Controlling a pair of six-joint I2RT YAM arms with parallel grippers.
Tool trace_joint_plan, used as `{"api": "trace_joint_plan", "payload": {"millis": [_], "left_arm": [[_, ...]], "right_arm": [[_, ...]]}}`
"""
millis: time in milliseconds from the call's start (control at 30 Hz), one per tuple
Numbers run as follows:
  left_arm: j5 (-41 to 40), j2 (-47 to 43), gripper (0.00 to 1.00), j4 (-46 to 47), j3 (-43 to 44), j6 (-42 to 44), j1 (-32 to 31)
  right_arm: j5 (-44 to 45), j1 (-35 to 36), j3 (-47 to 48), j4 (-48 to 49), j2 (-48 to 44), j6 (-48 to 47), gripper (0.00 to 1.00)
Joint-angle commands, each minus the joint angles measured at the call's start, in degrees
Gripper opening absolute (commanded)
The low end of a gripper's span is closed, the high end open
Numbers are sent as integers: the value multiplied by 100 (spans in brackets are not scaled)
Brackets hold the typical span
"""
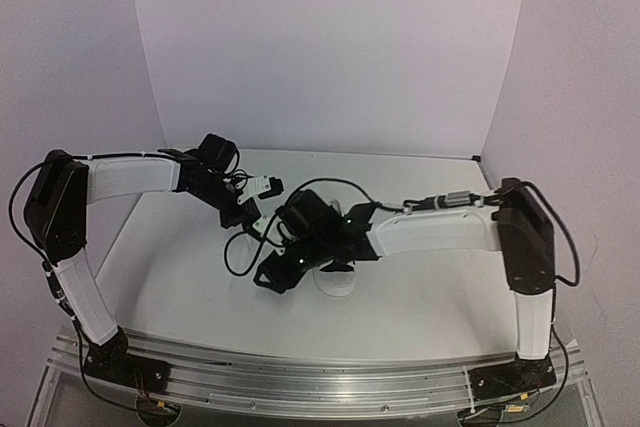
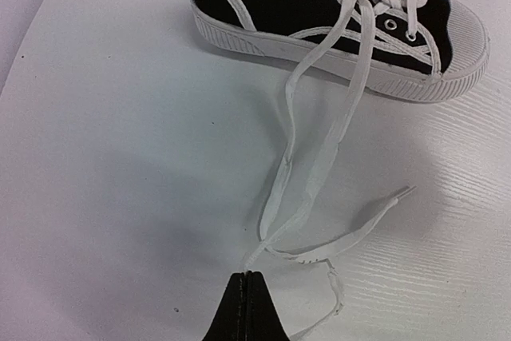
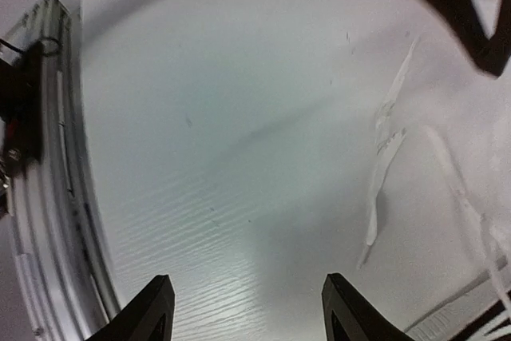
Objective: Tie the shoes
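Observation:
The black sneaker (image 2: 319,13) with white sole and toe cap lies on its sole at the top right of the left wrist view. Its long white laces (image 2: 335,125) trail loose over the table to my left gripper (image 2: 246,275), which is shut on a lace strand well above the table. In the top view the shoe (image 1: 337,284) is mostly hidden under the right arm. My right gripper (image 3: 243,309) is open and empty above bare table, left of a loose lace end (image 3: 382,157). In the top view it (image 1: 272,277) hangs near the shoe's left side.
The white table (image 1: 190,277) is ringed by pale purple walls. A metal rail (image 1: 300,377) runs along the near edge and also shows in the right wrist view (image 3: 40,197). A black cable (image 1: 235,252) loops below the left wrist.

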Motion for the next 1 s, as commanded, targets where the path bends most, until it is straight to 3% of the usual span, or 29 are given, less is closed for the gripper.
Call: {"api": "trace_joint_plan", "payload": {"millis": [0,267,700,967], "left_arm": [[-110,110,0,130,306,-58,87],[46,242,0,-49,492,-102,126],[154,320,0,-106,589,-111,122],[175,342,0,-77,579,-133,122]], "right_arm": [[826,-170,649,118,897,-143,64],[1454,-172,1150,12,1600,-20,64],[-32,-329,1287,256,918,-476,63],[-43,-615,1392,399,1393,-348,63]]}}
